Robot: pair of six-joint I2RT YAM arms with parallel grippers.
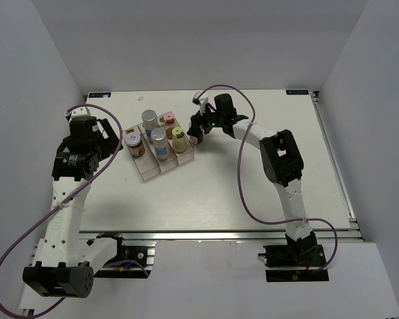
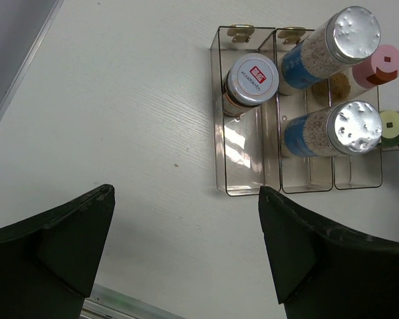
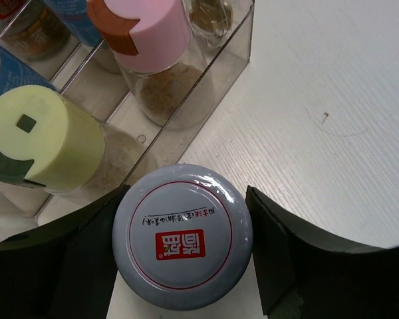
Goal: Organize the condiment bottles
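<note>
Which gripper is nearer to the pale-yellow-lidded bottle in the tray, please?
Right. The right gripper, shut on a white-lidded jar, is just outside the tray wall beside the pale-yellow-lidded bottle; the left gripper hangs open beyond the tray's opposite side.

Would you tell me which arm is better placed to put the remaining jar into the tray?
Right. Its jaws are shut on the white-lidded jar right beside the tray, where one compartment has room. The left arm's jaws are open and empty over bare table.
</note>
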